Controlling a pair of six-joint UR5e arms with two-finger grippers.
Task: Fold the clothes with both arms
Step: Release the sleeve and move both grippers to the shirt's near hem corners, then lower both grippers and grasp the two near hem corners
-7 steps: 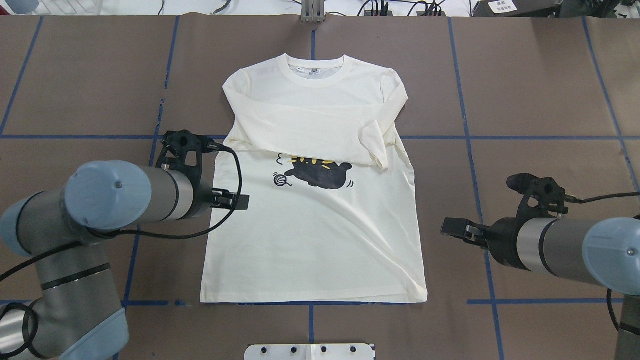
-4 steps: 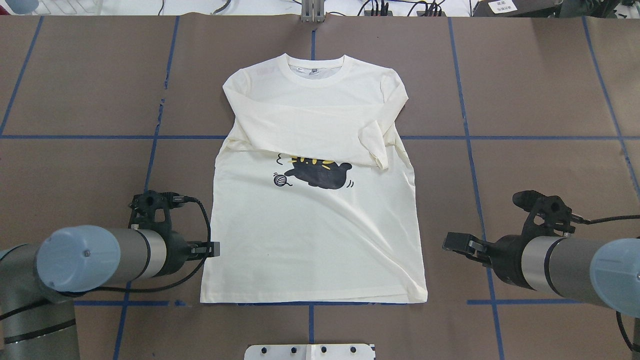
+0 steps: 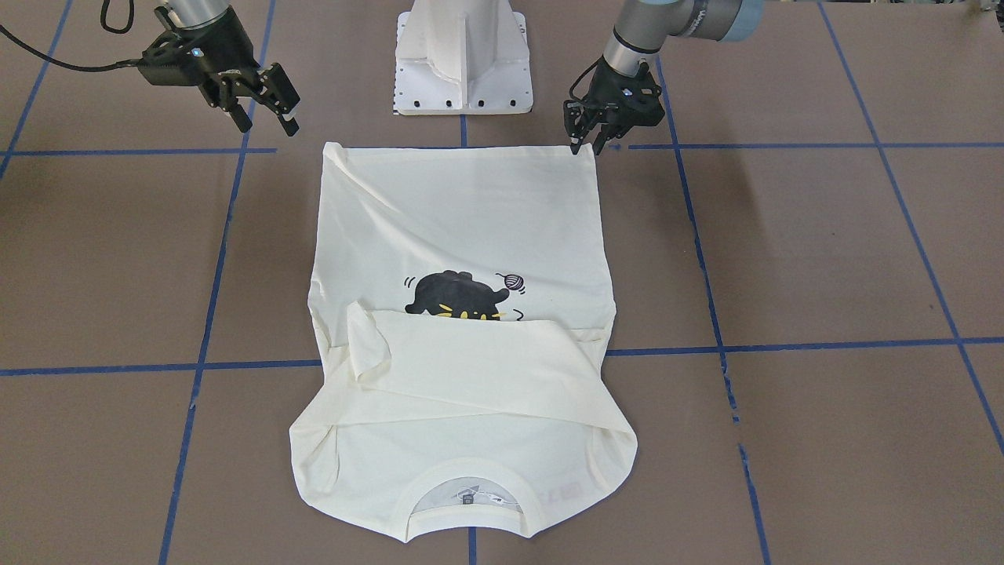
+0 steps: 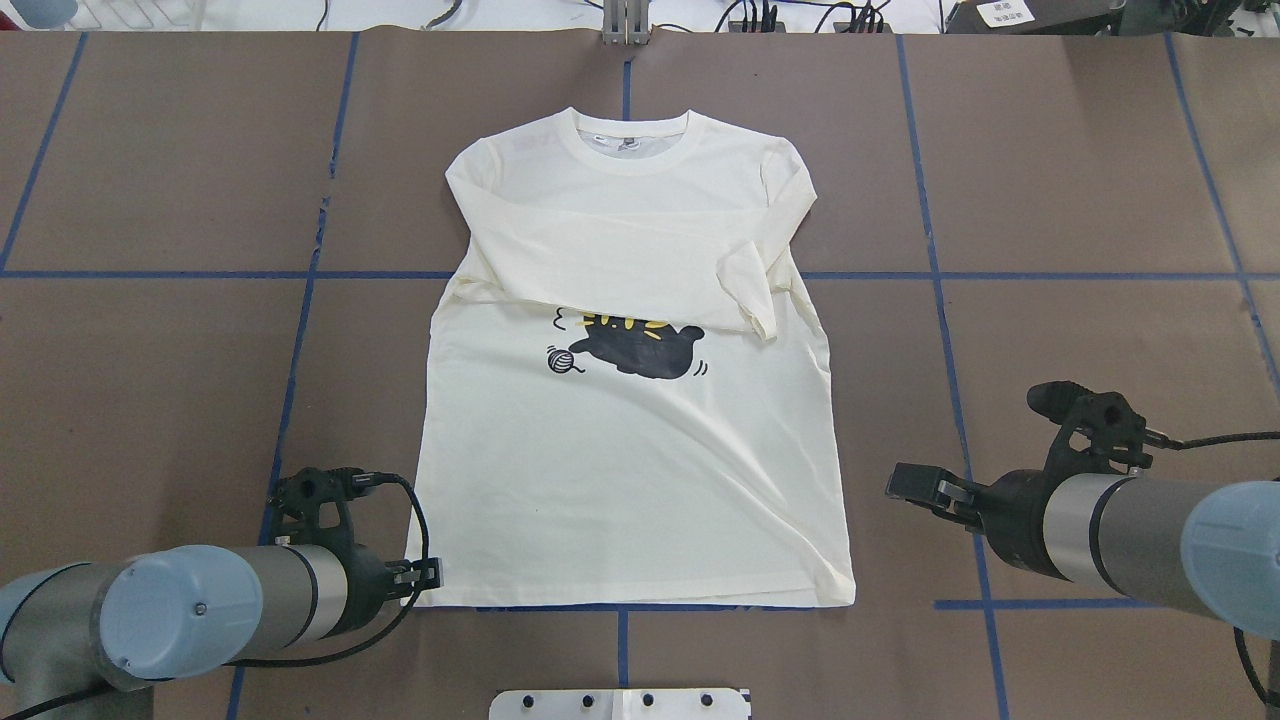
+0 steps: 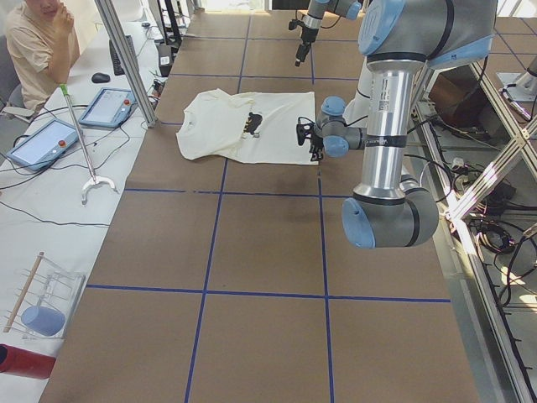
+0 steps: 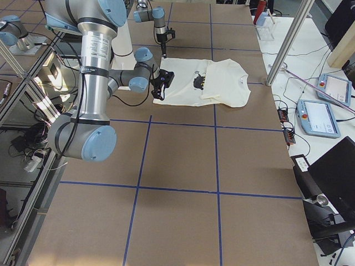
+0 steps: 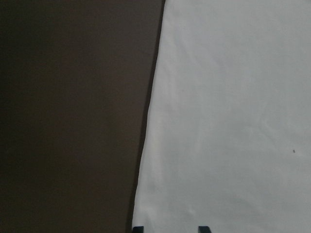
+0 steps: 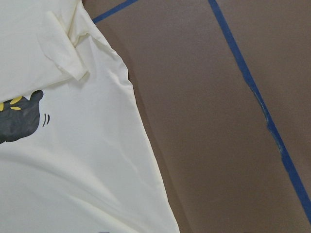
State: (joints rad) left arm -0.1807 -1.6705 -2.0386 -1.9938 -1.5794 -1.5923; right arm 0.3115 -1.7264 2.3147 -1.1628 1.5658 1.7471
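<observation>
The cream-white T-shirt [image 4: 630,470] lies flat, print side up, collar at the far side. Both sleeves are folded across the chest and partly cover the black cat print [image 4: 640,352]. My left gripper [image 4: 428,580] is low at the hem's near left corner, also seen in the front view [image 3: 587,141]. It is open: in the left wrist view its fingertips [image 7: 138,228] stand apart over the shirt's edge [image 7: 228,121]. My right gripper [image 4: 905,485] is open and empty, apart from the shirt beside its right edge; the front view [image 3: 263,102] shows the jaws wide.
Brown table cover with a grid of blue tape lines [image 4: 940,275]. The white pedestal base [image 3: 463,55] stands just behind the hem. A seated operator [image 5: 38,46] and tablets [image 5: 105,105] are beyond the table's far side.
My left gripper has moved back along the shirt's left edge, from beside the cat print down to the hem corner. My right gripper has shifted slightly nearer the robot. The shirt has not moved.
</observation>
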